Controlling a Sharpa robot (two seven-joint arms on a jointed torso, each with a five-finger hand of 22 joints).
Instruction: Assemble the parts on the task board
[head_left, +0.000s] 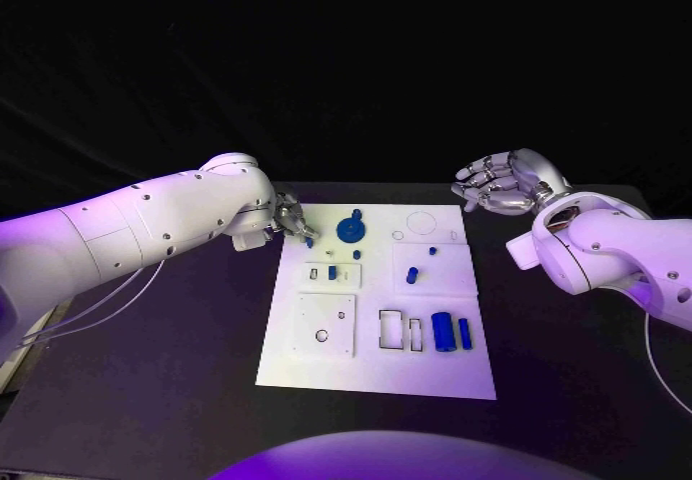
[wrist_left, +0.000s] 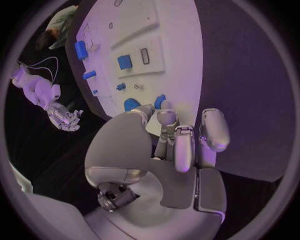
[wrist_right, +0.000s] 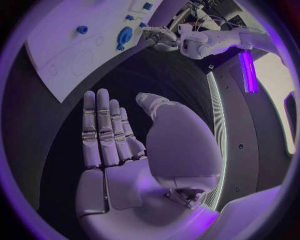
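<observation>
The white task board (head_left: 378, 372) lies in the middle of the black table. My left hand (head_left: 290, 221) hovers at its far left corner, and a small blue part (head_left: 309, 241) stands on the board just below its fingertips; the left wrist view shows the same part (wrist_left: 160, 101) near them. Just beside it a round blue gear (head_left: 351, 230) sits on the board. Small blue pieces (head_left: 411, 274) stand around the board's middle. Two larger blue cylinders (head_left: 444, 331) lie at the near right. Beyond the far right corner my right hand (head_left: 498, 183) is raised above the table, fingers straight and empty (wrist_right: 109, 145).
A square white plate (head_left: 323, 325) and narrow rectangular slots (head_left: 392, 328) occupy the board's near half. Circular outlines (head_left: 421, 222) mark its far right. Bare black table (head_left: 159, 380) runs on both sides. Thin cables (head_left: 87, 305) hang under my left arm.
</observation>
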